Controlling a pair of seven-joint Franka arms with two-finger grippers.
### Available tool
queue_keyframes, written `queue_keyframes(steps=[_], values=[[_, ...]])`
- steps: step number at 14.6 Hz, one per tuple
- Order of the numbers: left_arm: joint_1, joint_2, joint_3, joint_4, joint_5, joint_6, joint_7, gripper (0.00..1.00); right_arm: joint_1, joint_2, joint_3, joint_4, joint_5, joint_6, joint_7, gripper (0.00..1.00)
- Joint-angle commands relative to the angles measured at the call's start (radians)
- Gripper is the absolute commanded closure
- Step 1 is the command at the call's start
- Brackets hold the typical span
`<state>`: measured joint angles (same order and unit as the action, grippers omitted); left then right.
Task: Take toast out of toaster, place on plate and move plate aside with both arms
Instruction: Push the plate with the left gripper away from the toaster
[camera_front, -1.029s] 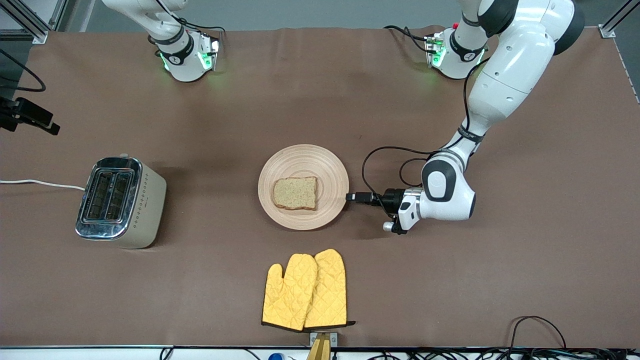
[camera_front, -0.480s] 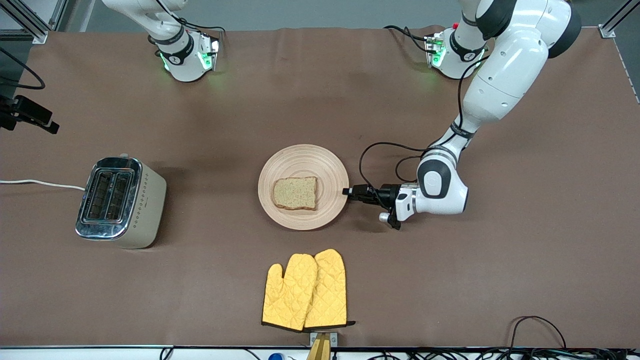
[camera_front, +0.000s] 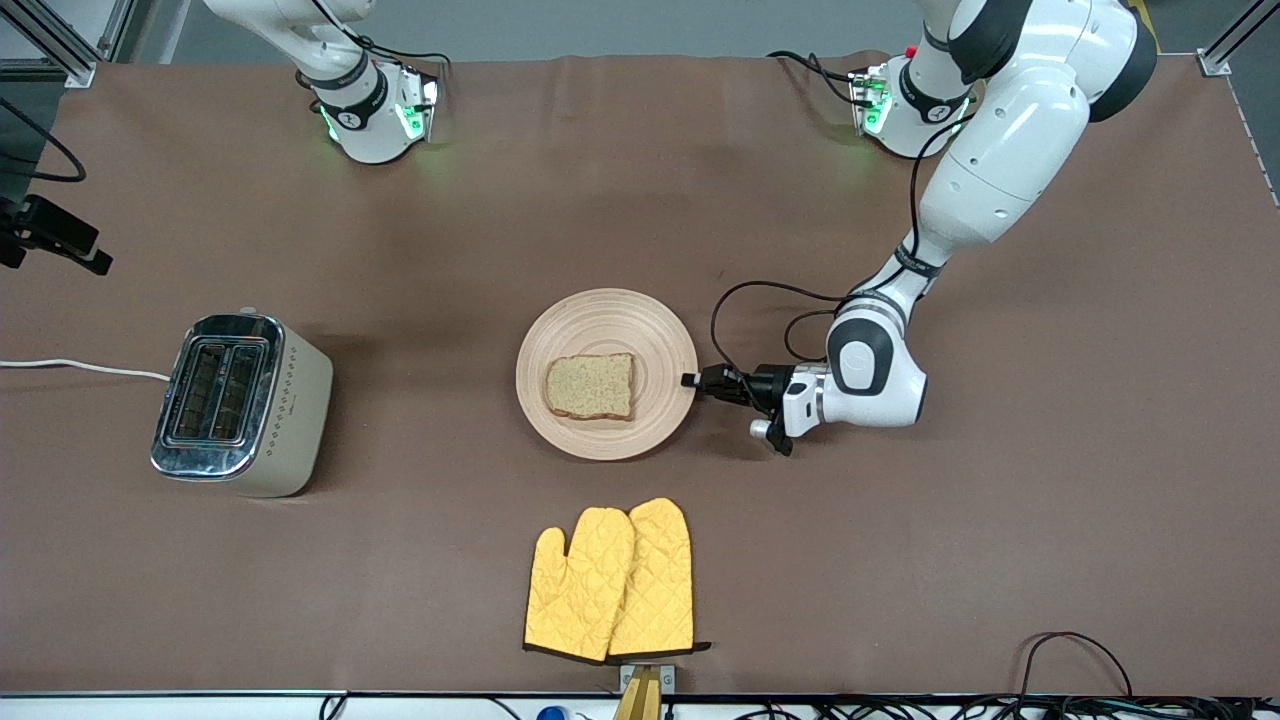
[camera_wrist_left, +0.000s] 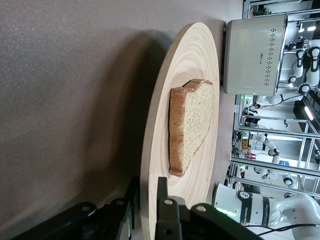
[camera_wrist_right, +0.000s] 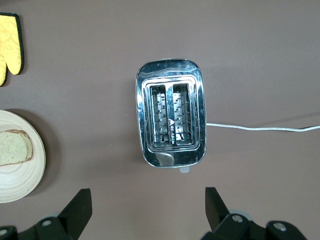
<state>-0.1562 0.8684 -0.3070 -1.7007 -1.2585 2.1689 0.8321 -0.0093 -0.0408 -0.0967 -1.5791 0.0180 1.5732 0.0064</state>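
With left gripper (camera_front: 690, 381) pinching the plate (camera_front: 606, 312) rim, slide level so toast (camera_front: 590, 386) stays; right gripper (camera_wrist_right: 147, 210) open above toaster (camera_wrist_right: 171, 113).

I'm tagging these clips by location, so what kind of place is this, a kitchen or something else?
Probably a robotics lab, not a kitchen: two arms bolted to a brown-covered table, aluminium framing at its corners, and more robot arms on racks past the toaster.

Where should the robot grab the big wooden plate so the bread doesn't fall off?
Probably by the thin rim, coming in low from the side. The plate lies flat and is too wide to grab across, but its edge fits between two fingers. The toast sits mid-plate, so the rim is free. The left gripper pinches the rim toward the left arm's end. The right gripper hangs open above the toaster.
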Motion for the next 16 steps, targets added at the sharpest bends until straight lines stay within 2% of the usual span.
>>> queue_keyframes(steps=[1,5,8,10,14,16], values=[[0.001,-0.005,-0.008,0.001,-0.025,0.009,0.025,0.96,-0.014,-0.014,0.015,-0.015,-0.017,0.013,0.0,0.0],[0.041,-0.054,-0.009,0.004,-0.022,-0.003,0.012,0.99,-0.015,-0.014,0.015,-0.018,-0.017,0.014,0.0,0.0],[0.104,-0.115,-0.008,0.004,-0.009,-0.058,-0.013,1.0,-0.014,-0.014,0.015,-0.021,-0.016,0.021,0.0,0.0],[0.179,-0.144,-0.004,0.006,0.016,-0.115,-0.015,1.0,-0.012,-0.014,0.015,-0.021,-0.016,0.021,-0.002,0.0],[0.404,-0.155,-0.006,0.016,0.154,-0.272,-0.016,1.0,-0.011,-0.014,0.015,-0.021,-0.017,0.021,0.0,0.0],[0.518,-0.148,-0.006,0.055,0.253,-0.349,-0.016,1.0,-0.011,-0.014,0.017,-0.021,-0.017,0.021,0.0,0.0]])
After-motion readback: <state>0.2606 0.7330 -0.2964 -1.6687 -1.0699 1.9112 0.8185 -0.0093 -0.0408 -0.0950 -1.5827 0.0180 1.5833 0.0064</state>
